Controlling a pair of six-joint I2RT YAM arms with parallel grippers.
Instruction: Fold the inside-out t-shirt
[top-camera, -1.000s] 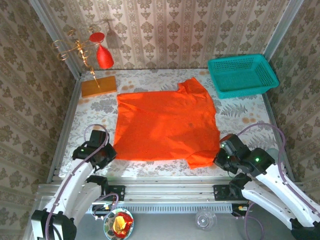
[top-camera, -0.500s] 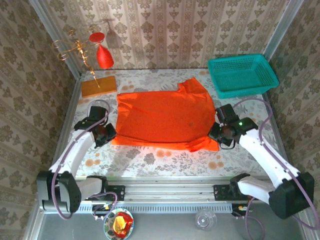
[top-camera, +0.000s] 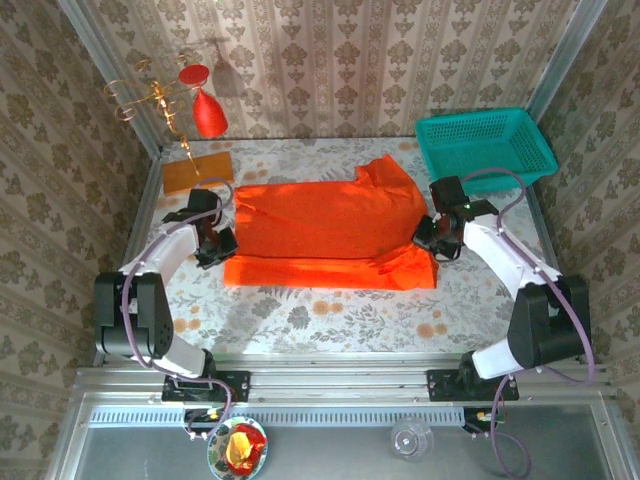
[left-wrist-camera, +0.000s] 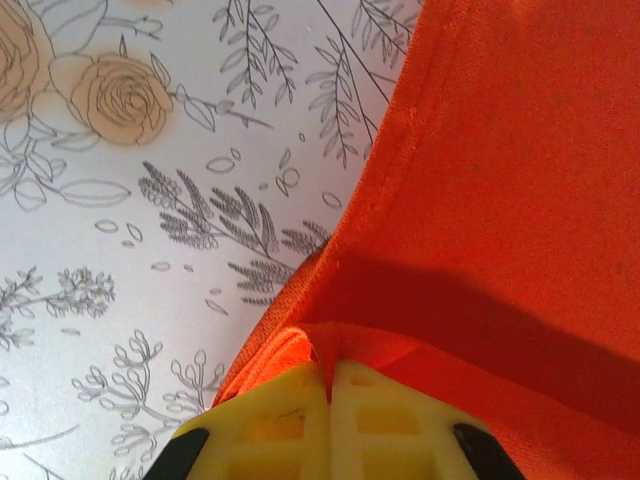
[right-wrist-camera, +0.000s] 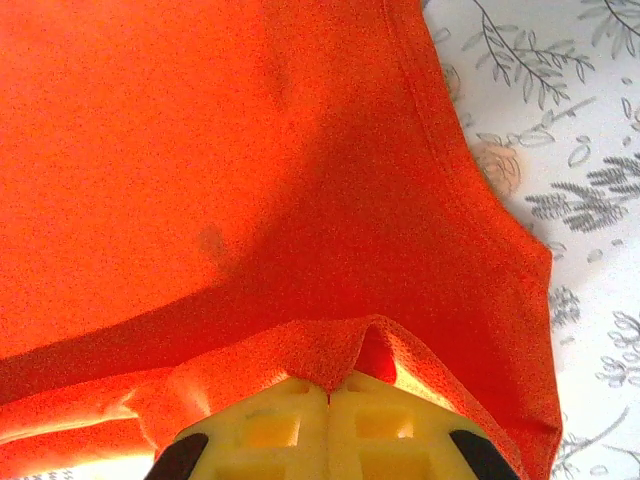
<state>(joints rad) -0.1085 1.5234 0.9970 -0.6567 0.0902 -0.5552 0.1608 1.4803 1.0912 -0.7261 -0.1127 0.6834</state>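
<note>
Both arms stretch away from the near edge of the table (top-camera: 300, 318), one along each side, with their wrists bent inward toward the cloth. The left gripper (top-camera: 214, 244) sits at the left edge of the inside-out t-shirt (top-camera: 330, 215). In the left wrist view its yellow fingers (left-wrist-camera: 280, 420) are pressed together, with a pinch of orange hem bunched between them. The right gripper (top-camera: 433, 238) mirrors it at the shirt's right edge. Its fingers (right-wrist-camera: 390, 420) are likewise closed on a ruffled fold of cloth.

The shirt lies across the middle of the table. A brighter strip runs along its near edge, below a shadowed crease, and a sleeve peaks at its far right corner. Beyond the shirt are a teal basket (top-camera: 485, 150) on the right, a wooden block (top-camera: 197, 172) on the left and a red ornament (top-camera: 208, 112) by the back wall.
</note>
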